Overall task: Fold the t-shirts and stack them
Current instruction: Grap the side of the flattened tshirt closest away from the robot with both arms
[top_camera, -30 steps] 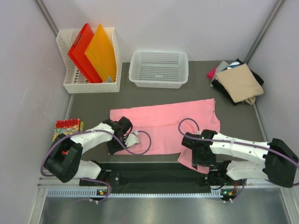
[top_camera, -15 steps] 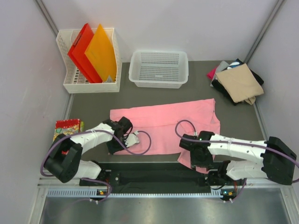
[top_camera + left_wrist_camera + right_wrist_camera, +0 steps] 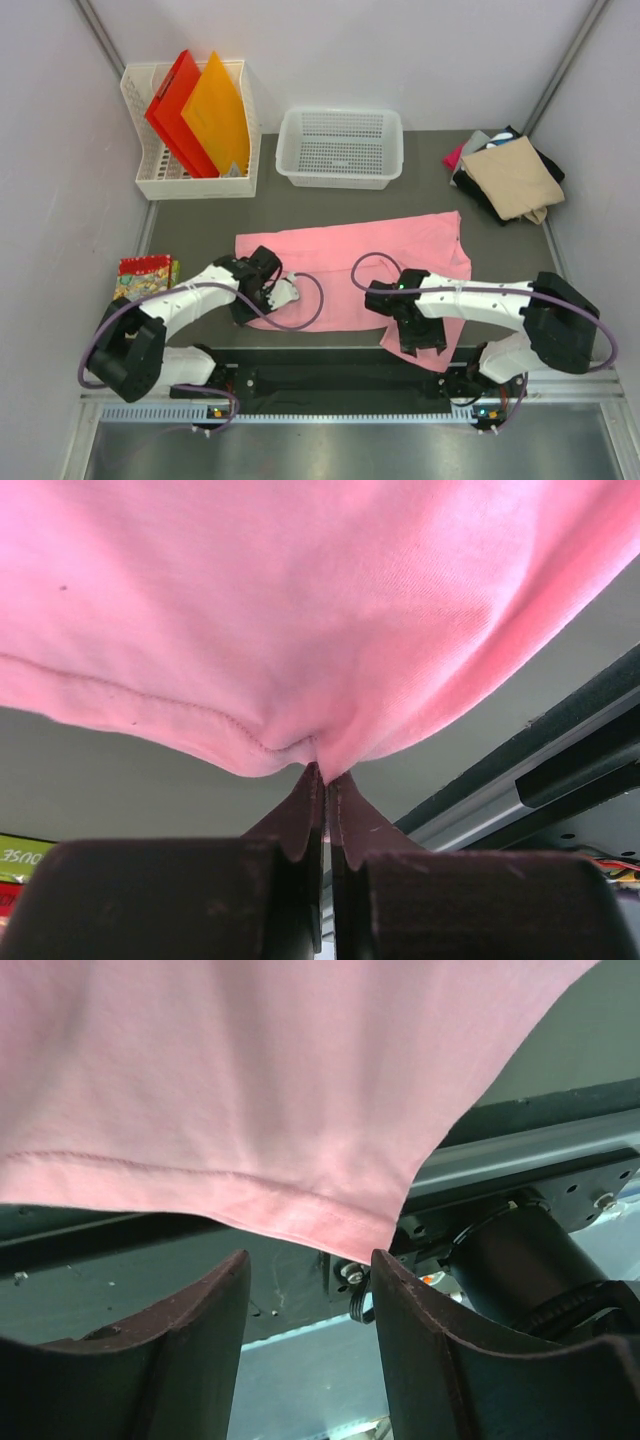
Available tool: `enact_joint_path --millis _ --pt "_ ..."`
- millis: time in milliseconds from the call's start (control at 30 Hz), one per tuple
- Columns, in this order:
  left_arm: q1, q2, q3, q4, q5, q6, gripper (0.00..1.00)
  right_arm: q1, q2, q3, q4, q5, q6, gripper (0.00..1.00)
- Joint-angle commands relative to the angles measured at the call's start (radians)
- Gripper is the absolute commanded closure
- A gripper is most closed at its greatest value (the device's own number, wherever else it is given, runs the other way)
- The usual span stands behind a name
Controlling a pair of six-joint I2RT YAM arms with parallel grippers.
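Right hand (image 3: 310,1262) further left, half-open (seemingly empty); left hand (image 3: 322,776) tight on pink t-shirt (image 3: 300,600).

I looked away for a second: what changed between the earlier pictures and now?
The left gripper closed on the near hem of the pink t-shirt. The right gripper slid left along that edge, open, gripping nothing. The folded shirts, white basket and folder rack stayed put.
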Motion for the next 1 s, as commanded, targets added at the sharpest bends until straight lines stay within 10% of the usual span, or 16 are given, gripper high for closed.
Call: enact_joint_path --millis 0,967 --pt "0.000 -0.053 0.031 -0.006 0.001 -0.012 1.00 0.014 0.066 0.048 -0.039 0.062 -0.042 0.48" --pt "0.023 -0.106 0.045 -0.071 -0.054 0.030 1.00 0.043 0.073 -0.125 0.206 -0.079 0.217 0.59"
